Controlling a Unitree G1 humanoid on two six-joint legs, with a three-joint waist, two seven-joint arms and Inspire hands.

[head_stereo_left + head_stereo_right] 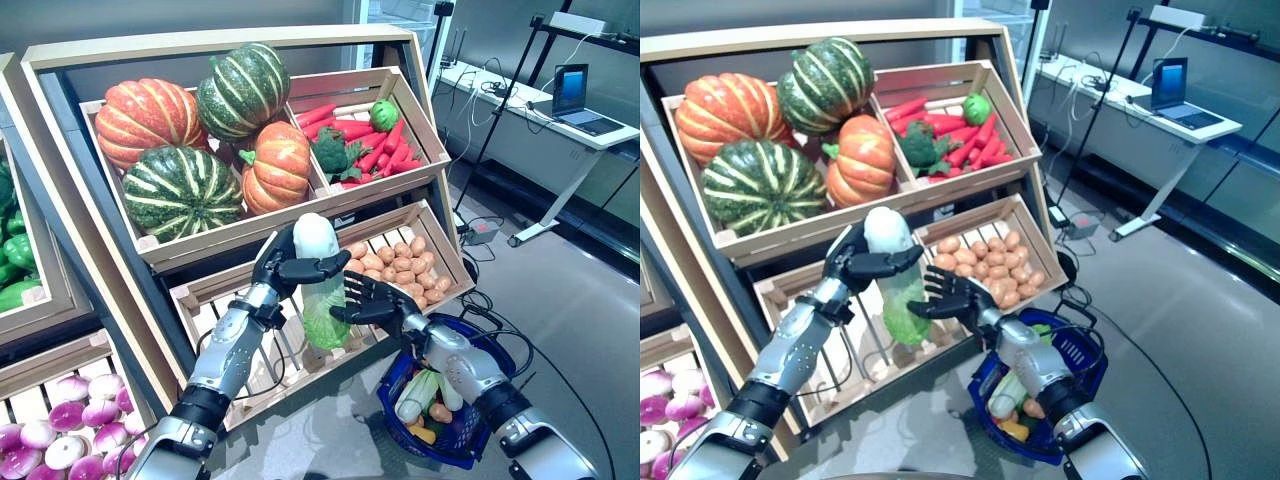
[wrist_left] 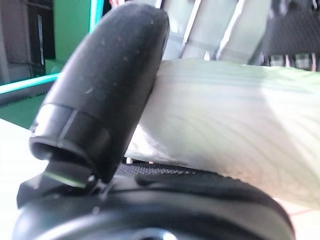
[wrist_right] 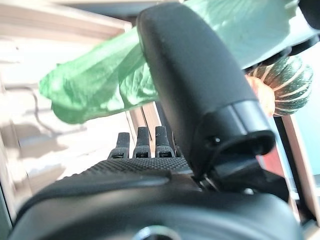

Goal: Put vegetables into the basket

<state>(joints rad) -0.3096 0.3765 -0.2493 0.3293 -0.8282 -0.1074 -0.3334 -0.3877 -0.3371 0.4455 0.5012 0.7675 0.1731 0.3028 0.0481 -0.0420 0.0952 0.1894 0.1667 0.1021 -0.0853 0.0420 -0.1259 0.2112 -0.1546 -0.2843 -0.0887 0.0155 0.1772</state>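
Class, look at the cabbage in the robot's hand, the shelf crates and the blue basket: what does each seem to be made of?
Cabbage: probably moulded plastic, going by its smooth, faintly glossy white stem in the left hand.
Crates: pale unfinished wood, as slats and grain show.
Blue basket: seemingly plastic-coated wire or plastic mesh, given its open lattice wall.

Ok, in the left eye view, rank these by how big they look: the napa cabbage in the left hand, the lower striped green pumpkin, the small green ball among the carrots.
1. Striped green pumpkin
2. Napa cabbage, though it is nearer the camera
3. Green ball, smallest
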